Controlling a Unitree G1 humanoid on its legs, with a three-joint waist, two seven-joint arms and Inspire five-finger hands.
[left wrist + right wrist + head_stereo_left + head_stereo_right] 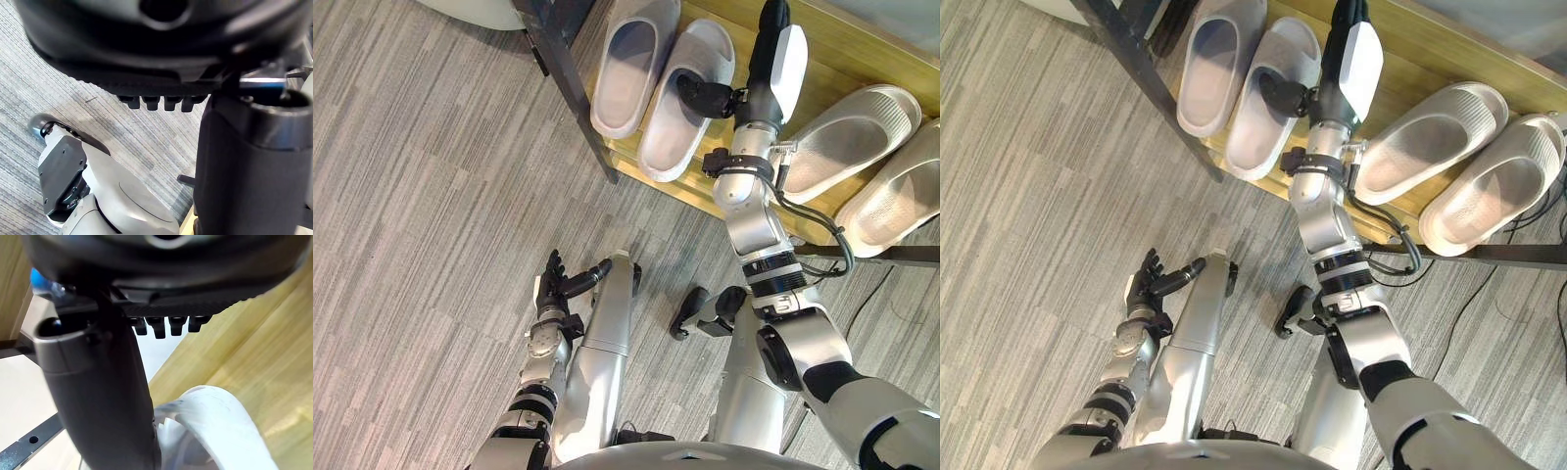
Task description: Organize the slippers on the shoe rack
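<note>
Grey striped carpet is running beneath a wooden shoe rack shelf. Left eye view: the right hand, the nearer one, is reaching over that shelf, fingers straight, thumb touching the strap mouth of a pale grey rubber slipper lying front-to-back across the shelf. Right eye view: 2 cream ribbed rubber slippers are sitting further along the shelf. Left wrist view: the left hand is hanging slack, empty, well off the shelf. Right wrist view: its thumb is hiding whether it is hooking the strap.
</note>
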